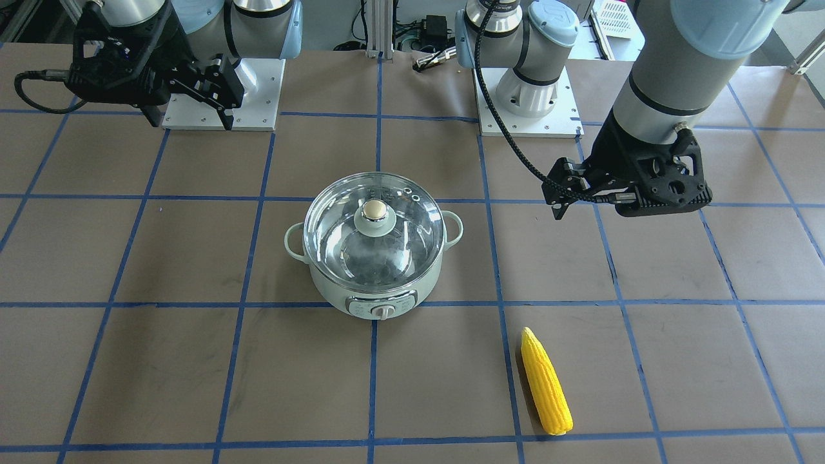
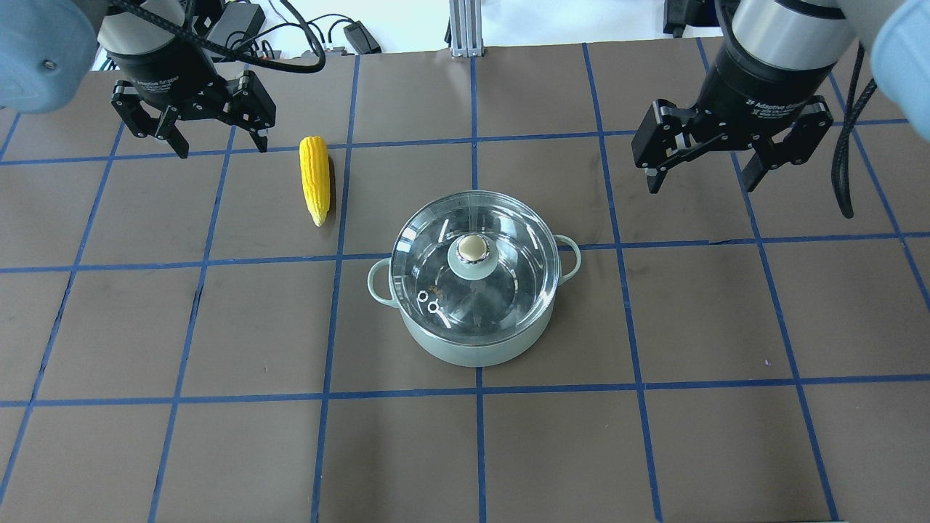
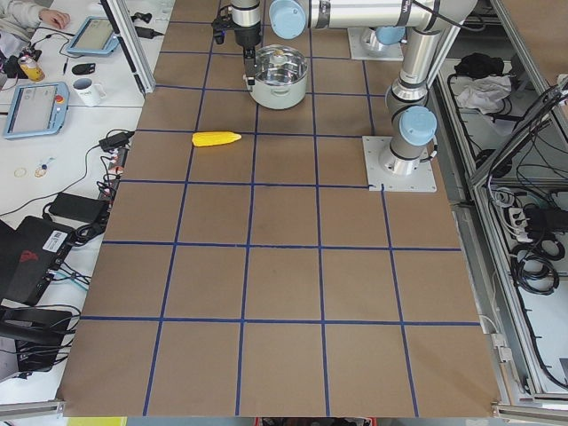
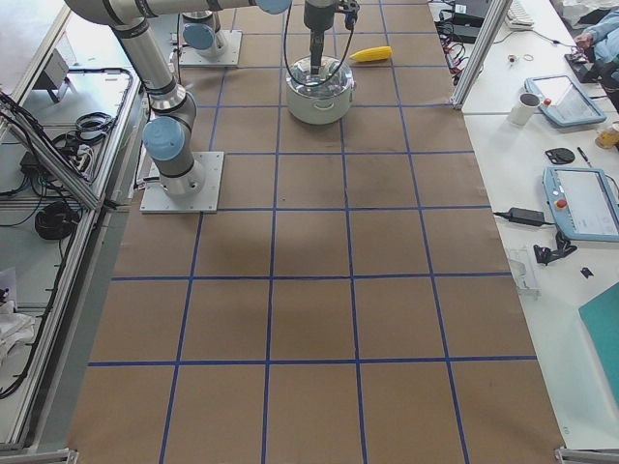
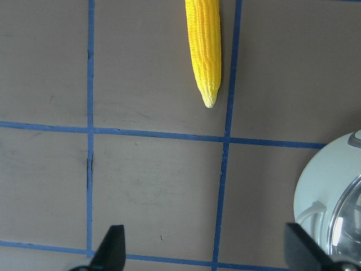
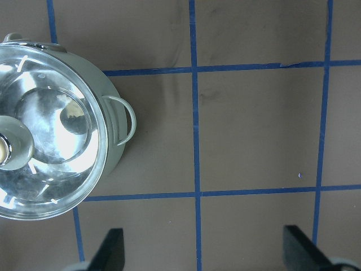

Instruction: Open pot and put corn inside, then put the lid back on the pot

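Paper (image 2: pixel 247 457), brown, gridded with blue tape (image 2: pixel 480 450), bears the pot (image 2: pixel 472 352); left jaws and right jaws gape, empty.

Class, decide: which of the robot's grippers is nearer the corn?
Left. The left gripper hangs just beside the corn; the right gripper is far across, beyond the pot.

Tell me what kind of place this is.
Probably a robotics lab: two robot arms bolted to a table taped in a blue grid, a teach pendant on the side bench.
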Motion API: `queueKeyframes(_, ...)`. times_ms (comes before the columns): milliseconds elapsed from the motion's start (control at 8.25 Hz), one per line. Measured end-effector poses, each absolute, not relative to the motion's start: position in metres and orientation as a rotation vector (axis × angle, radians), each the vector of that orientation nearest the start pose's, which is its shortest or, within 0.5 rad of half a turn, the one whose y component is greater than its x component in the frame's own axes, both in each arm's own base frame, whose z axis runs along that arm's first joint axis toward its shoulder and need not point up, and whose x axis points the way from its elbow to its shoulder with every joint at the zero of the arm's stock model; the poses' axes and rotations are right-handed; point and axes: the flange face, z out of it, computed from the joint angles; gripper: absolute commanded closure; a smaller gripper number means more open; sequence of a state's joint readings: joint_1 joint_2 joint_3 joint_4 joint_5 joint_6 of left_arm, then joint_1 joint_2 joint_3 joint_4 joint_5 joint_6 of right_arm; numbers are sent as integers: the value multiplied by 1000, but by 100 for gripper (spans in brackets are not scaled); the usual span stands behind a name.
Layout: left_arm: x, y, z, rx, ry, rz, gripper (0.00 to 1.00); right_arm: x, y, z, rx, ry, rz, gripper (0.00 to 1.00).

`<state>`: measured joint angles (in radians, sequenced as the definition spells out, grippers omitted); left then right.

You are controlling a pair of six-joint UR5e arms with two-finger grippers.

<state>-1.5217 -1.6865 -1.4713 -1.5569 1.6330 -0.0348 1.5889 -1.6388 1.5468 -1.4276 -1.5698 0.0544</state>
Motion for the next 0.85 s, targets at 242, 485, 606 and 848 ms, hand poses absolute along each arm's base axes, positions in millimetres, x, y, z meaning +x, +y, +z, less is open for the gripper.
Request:
queueKeyframes(242, -100, -546, 479, -126, 3076, 5, 0, 145, -454, 517, 44, 3141, 82, 0)
queueKeyframes(485, -100, -547, 478, -112, 3078, 9, 0, 147, -455, 516, 41, 3131, 81, 0)
queueKeyframes(606, -100, -548, 477, -88, 3078, 10, 0, 147, -455, 516, 39, 3130, 80, 0)
queueKeyframes(848, -98, -564, 467, -58, 3074, -42, 0, 147, -455, 516, 40, 3127, 78, 0)
